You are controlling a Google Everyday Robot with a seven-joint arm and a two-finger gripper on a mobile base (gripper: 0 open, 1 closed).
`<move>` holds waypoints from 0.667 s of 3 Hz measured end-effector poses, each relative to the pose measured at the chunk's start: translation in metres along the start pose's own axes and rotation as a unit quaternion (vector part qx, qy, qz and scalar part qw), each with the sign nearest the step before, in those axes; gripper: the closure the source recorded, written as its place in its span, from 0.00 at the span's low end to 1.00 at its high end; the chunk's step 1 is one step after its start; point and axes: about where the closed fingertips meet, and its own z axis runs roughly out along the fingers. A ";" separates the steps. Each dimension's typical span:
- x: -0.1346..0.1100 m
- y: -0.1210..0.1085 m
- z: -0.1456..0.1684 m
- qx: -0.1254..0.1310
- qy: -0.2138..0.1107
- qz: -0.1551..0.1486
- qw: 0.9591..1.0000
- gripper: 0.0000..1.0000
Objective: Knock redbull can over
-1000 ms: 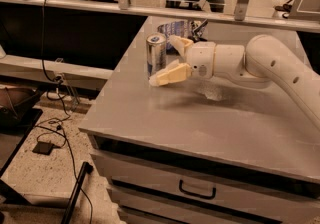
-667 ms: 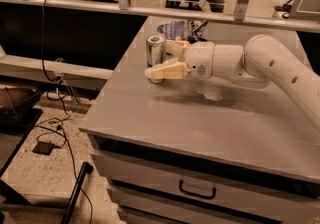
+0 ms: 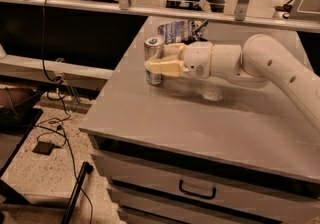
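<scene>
The redbull can [image 3: 154, 44] stands upright near the back left of the grey table [image 3: 200, 123], silver with blue panels. My gripper [image 3: 159, 58] reaches in from the right on a white arm [image 3: 260, 63]. Its cream fingers [image 3: 161, 67] are apart. The near finger lies across the front of the can's middle and hides part of it; the far finger sits just right of the can's top. The can's base rests flat on the table.
A blue-and-white foil snack bag [image 3: 176, 31] lies behind the can at the table's back edge. A pale object [image 3: 212, 92] sits on the table under my arm. The table's left edge is close to the can. A drawer [image 3: 197, 190] is below, cables [image 3: 55, 133] on the floor.
My gripper has moved left to the can; its near finger now crosses the can's front. The can has stayed upright in the same spot.
</scene>
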 end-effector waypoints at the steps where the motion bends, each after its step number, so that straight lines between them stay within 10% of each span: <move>1: -0.022 0.007 -0.003 0.002 0.031 -0.027 0.999 1.00; 2: -0.054 0.016 -0.016 0.018 0.110 -0.071 0.991 1.00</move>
